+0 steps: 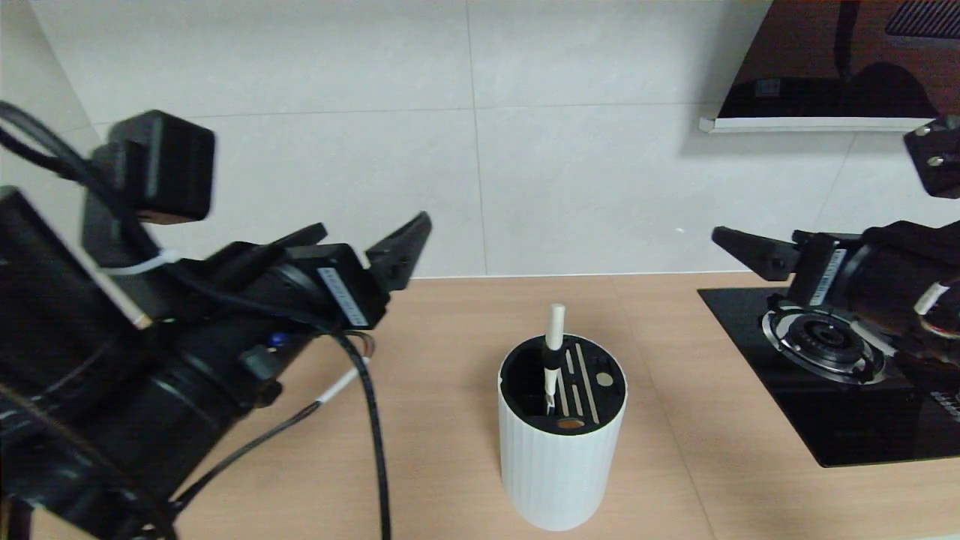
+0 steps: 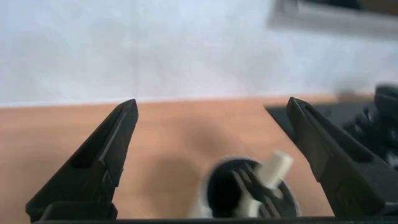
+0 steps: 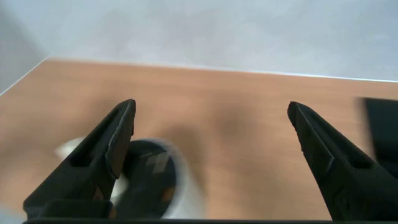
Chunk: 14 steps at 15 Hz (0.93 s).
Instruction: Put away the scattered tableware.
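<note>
A white ribbed utensil holder point(image 1: 561, 450) with a black slotted top stands upright on the wooden counter point(image 1: 450, 390). One white-handled utensil point(image 1: 553, 330) sticks up out of a slot. The holder point(image 2: 249, 193) and that handle point(image 2: 270, 171) lie below my left gripper point(image 2: 211, 118), which is open and empty. In the head view the left gripper point(image 1: 367, 247) hangs above the counter, left of the holder. My right gripper point(image 3: 211, 121) is open and empty too, with the holder point(image 3: 155, 180) lower down to its left. One right fingertip point(image 1: 731, 241) points left, above the counter's right part.
A black gas hob point(image 1: 832, 375) with a round burner point(image 1: 821, 337) lies at the right of the counter. A range hood point(image 1: 825, 67) hangs above it. A tiled wall point(image 1: 480, 150) closes off the back. Loose black cables point(image 1: 371, 420) hang from the left arm.
</note>
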Motion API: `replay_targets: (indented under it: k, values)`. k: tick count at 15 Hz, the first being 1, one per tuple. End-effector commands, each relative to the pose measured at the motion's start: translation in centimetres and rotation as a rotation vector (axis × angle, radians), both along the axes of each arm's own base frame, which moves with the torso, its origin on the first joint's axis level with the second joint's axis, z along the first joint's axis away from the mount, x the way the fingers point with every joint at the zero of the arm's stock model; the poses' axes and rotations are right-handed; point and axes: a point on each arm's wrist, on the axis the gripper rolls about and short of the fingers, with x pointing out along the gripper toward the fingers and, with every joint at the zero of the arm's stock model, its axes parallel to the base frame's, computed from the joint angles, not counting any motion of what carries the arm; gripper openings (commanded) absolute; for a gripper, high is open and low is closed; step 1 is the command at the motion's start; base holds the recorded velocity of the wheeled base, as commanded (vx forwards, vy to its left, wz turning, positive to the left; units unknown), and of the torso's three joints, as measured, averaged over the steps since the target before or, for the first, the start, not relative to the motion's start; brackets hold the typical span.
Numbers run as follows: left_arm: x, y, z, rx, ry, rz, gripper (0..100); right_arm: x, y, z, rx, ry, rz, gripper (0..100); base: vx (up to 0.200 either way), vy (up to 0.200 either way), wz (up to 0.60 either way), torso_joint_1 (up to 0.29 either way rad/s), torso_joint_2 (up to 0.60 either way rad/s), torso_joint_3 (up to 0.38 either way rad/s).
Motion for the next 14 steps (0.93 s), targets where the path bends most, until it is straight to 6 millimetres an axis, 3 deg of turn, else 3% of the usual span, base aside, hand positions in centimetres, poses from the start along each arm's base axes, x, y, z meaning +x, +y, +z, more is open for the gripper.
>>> replay_targets:
  k: [1, 4, 6, 7, 9, 11, 14]
  values:
    - [-4.3, 6.8, 1.0, -0.029, -0.08, 0.11, 100, -4.2, -3.9, -0.1, 0.027, -0.063, -0.084, 100, 0.0, 0.0, 0.0, 0.0, 0.0, 0.0]
    - [-10.0, 12.3, 0.1, 0.076, -0.097, 0.24, 100, -10.4, -7.0, -1.4, 0.02, -0.17, -0.118, 100, 0.0, 0.0, 0.0, 0.0, 0.0, 0.0]
    - [-13.2, 14.3, -0.3, 0.084, -0.119, 0.277, 100, -13.4, -8.4, -2.6, -0.03, -0.236, -0.167, 100, 0.0, 0.0, 0.0, 0.0, 0.0, 0.0]
    - [-15.7, 15.6, -1.1, 0.101, -0.129, 0.331, 100, -15.8, -9.5, -3.8, -0.052, -0.277, -0.239, 100, 0.0, 0.0, 0.0, 0.0, 0.0, 0.0]
    - [-18.1, 16.4, -2.2, 0.118, -0.14, 0.393, 100, -18.6, -10.3, -4.7, -0.08, -0.337, -0.313, 100, 0.0, 0.0, 0.0, 0.0, 0.0, 0.0]
    - [-21.4, 17.0, -3.7, 0.142, -0.196, 0.47, 100, -22.8, -10.8, -5.8, -0.087, -0.382, -0.367, 100, 0.0, 0.0, 0.0, 0.0, 0.0, 0.0]
    - [-23.0, 16.7, -5.2, 0.148, -0.203, 0.578, 100, -24.2, -10.7, -7.6, -0.102, -0.325, -0.413, 100, 0.0, 0.0, 0.0, 0.0, 0.0, 0.0]
